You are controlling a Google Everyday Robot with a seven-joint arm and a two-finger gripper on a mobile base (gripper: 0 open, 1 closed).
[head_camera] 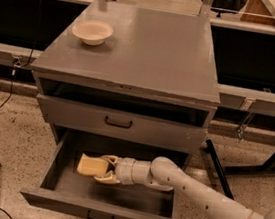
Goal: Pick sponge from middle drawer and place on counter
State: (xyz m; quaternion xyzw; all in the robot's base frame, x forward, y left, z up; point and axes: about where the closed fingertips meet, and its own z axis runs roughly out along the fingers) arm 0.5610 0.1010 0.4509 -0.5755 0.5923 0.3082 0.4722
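Observation:
The pale yellow sponge (91,166) is in the pulled-out middle drawer (61,188), just above its grey floor on the left side. My gripper (105,169) reaches in from the right on a white arm and is shut on the sponge's right end, one finger above it and one below. The counter (150,52) is the flat grey top of the cabinet, well above the gripper.
A cream round bowl (92,31) sits on the counter's back left. A closed drawer front with a dark handle (118,123) hangs over the back of the open drawer, with an open slot above it. Black stand legs (220,168) are on the floor at right.

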